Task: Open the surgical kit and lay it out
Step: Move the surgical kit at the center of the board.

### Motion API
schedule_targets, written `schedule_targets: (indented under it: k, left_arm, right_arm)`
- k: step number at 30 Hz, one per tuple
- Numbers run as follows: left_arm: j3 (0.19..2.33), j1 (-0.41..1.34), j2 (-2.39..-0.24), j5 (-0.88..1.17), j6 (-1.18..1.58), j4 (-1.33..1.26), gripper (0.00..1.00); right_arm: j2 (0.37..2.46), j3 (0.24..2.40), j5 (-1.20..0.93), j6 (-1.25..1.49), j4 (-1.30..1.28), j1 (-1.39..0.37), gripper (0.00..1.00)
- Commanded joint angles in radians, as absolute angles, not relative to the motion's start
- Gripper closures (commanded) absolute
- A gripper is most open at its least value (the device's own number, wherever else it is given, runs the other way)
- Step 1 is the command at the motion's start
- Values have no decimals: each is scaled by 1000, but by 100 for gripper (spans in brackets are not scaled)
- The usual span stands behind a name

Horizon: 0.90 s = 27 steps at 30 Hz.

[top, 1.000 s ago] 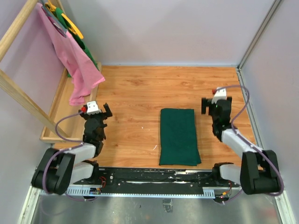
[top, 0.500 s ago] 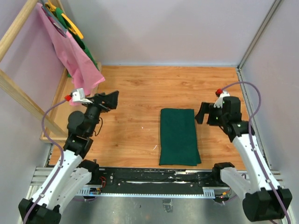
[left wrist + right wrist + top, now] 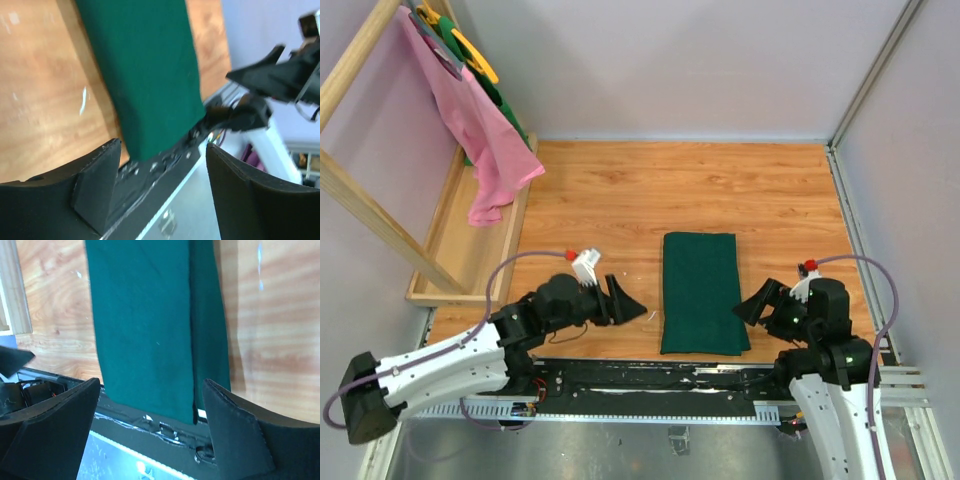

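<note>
While the surgical kit lies flat and folded shut on the wooden tabletop, close to the near edge, my left gripper sits low just off its near-left corner. My right gripper sits just off its near-right side, so the kit is between the two. Neither touches the green cloth. Both sets of jaws are spread apart with nothing gripped (both wrist views confirm).

Left wrist view: the kit's near corner reaches the black base rail, and my right gripper faces me across the cloth. Right wrist view: a lengthwise fold line down the cloth, one flap lapped over the other; the top view doesn't resolve it. Contents are hidden in every view.

Top view: a shallow wooden tray along the table's left side, under a slanted wooden rack. A pink cloth hangs from the rack, its lower end dangling over the tray's far part. Can't tell if it touches the tray floor.
</note>
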State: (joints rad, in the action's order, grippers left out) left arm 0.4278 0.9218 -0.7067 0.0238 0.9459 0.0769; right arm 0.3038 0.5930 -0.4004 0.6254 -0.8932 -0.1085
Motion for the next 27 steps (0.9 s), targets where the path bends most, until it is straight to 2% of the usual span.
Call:
schedule_targets:
  k: [1,7,11,18,21,24,27]
  left_arm:
    - [345,1111,-759,-133,1100,101,30]
    - [346,1156,-935,-218,1143,-37,39]
    - [391,1155,-1076,-208,1134,-189,49]
    - [480,1156,-1277,-194,1139,-316,53]
    - [515,1144,-1357,-185,1140,-363,68]
    - [558,1109,-1444,-140,1127,-394,87]
    - [602,1078,-1507,-112,1114,-398,91]
  right_arm:
    - [236,511,-376,778,-1027,-104,18]
    - [357,417,-369,782,-864,-104,27]
    - [474,380,-382,762,-728,-107,41]
    - [666,380,-373,718,-573,-112,50]
    - [718,384,-378,713,-530,-112,60]
    - [762,396,-368,701,-502,-112,64]
    - [812,418,-365,694,-475,-111,68]
